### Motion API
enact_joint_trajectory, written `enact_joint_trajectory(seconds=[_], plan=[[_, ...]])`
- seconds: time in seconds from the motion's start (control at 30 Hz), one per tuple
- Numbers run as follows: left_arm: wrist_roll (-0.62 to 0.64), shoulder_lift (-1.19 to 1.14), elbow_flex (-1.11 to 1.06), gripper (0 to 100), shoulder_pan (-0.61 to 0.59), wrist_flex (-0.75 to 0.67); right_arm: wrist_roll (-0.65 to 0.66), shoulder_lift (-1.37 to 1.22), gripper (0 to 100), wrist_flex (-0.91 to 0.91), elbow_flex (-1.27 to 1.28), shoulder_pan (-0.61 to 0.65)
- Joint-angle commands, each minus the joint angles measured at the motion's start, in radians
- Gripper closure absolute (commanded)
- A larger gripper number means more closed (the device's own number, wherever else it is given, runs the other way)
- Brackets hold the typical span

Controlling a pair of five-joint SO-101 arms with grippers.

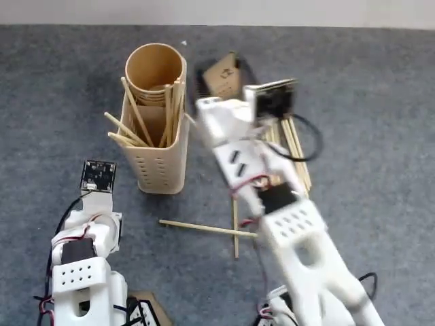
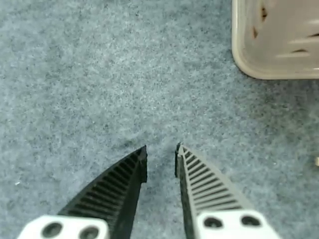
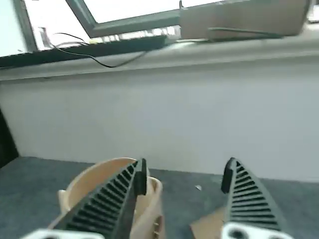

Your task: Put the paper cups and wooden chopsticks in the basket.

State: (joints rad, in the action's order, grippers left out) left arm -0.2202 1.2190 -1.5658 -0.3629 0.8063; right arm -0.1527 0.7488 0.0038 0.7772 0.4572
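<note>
Partly filled basket (image 1: 160, 166) holding paper cups (image 1: 154, 68) and chopsticks (image 1: 137, 112), left tool (image 2: 160, 154) narrowly parted, right tool (image 3: 184, 169) wide.

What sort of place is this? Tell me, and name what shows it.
Probably an indoor lab or office workroom, though that is a guess. The work surface is grey carpet. Behind it stands a plain white wall, with a window above a sill that carries loose cables.
</note>
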Motion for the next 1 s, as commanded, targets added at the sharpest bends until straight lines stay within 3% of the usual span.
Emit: enact_joint_trajectory(seconds=[0.0,0.13,0.27,0.4,0.57,0.7,0.8,0.97], plan=[[0.002,0.012,0.004,87,0.008,-0.014,-0.035,0.157,85.9,0.455,-0.120,-0.168],[0.002,0.012,0.004,87,0.012,-0.014,-0.032,0.105,99.5,0.631,-0.234,-0.367],[0.002,0.012,0.004,87,0.012,-0.012,-0.029,-0.114,98.8,0.636,-0.197,-0.472],[0.002,0.012,0.004,87,0.010,-0.012,-0.002,-0.472,98.8,0.627,-0.223,-0.498],[0.002,0.012,0.001,87,0.010,-0.011,0.272,-0.872,98.5,0.621,-0.461,-0.504],[0.002,0.012,-0.007,87,0.010,-0.014,0.428,-0.924,98.1,0.696,-0.579,-0.538],[0.002,0.012,-0.005,87,0.013,-0.015,0.683,-0.928,98.1,0.816,-0.579,-0.533],[0.002,0.012,-0.005,87,0.013,-0.015,0.701,-0.931,95.4,0.820,-0.570,-0.493]])
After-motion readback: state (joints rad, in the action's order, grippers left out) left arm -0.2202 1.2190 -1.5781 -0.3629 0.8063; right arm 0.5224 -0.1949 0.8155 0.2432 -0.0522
